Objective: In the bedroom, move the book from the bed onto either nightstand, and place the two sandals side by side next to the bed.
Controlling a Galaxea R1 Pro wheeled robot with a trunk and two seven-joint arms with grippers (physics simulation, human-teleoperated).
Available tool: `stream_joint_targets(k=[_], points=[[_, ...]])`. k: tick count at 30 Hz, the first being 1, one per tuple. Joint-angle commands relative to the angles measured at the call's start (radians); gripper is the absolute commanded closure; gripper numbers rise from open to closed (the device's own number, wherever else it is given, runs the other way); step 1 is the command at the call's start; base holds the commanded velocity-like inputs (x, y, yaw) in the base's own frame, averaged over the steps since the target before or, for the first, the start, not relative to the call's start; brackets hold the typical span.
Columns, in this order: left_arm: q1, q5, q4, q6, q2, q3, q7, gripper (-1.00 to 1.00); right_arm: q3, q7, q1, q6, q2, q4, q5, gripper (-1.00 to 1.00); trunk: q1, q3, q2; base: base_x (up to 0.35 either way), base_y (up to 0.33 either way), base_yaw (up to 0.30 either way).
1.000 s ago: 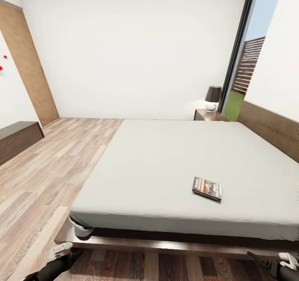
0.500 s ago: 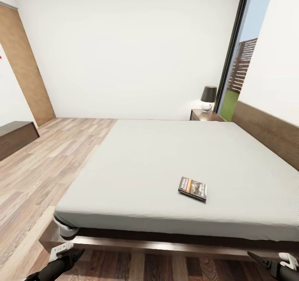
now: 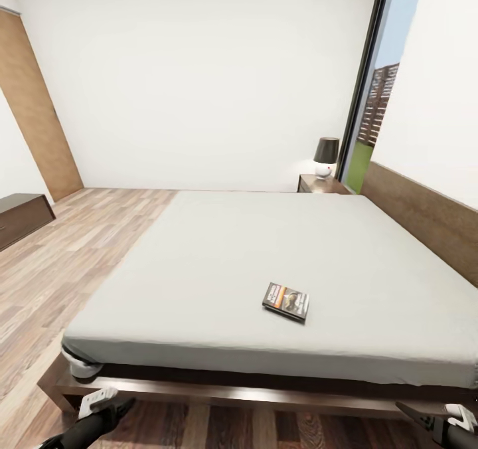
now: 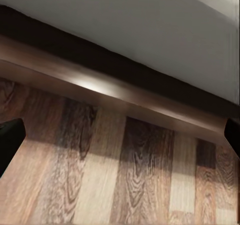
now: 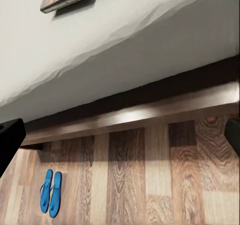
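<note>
Down in the lower middle of the head view, the book point(image 3: 286, 301) is lying flat on the bed point(image 3: 219, 250). Looking thin and light, so I'd pinch one edge. Both hands' point(image 3: 99, 402) point(image 3: 458, 414) openings, can't tell.

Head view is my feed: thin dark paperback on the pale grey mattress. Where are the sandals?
Observer: Right wrist view has the two bright blue flip-flops on the wood-plank floor, out from the dark brown bed frame.
Operator: Paired?
Observer: Yes, they lie side by side, parallel and close together.
Operator: Grippers free?
Observer: The left gripper and the right gripper each have their fingers wide apart with nothing between them.
</note>
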Motion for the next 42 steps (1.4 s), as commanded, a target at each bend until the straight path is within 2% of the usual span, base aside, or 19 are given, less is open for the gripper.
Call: stream_joint_targets(k=[1,11,30,42], points=[[-0.001,-0.01,-0.001,0.001,0.0,0.009,-0.006,-1.0,-0.008,0.003,0.0,0.01,0.0,0.0,0.003,-1.0,0.0,-0.001,0.0,0.0,-0.287,0.0],[-0.001,-0.01,-0.001,0.001,0.0,0.009,-0.006,-1.0,-0.008,0.003,0.0,0.01,0.0,0.0,0.004,-1.0,0.0,-0.001,0.0,0.0,-0.241,0.0],[-0.001,-0.01,-0.001,0.001,0.0,0.009,-0.009,-1.0,-0.008,0.003,0.0,0.01,0.0,0.0,0.003,-1.0,0.0,-0.001,0.0,0.0,-0.008,0.0],[-0.001,-0.011,-0.001,0.002,0.0,0.009,-0.008,-1.0,-0.008,0.003,0.0,0.01,0.0,0.0,0.003,-1.0,-0.046,0.037,0.084,0.0,0.0,0.0]])
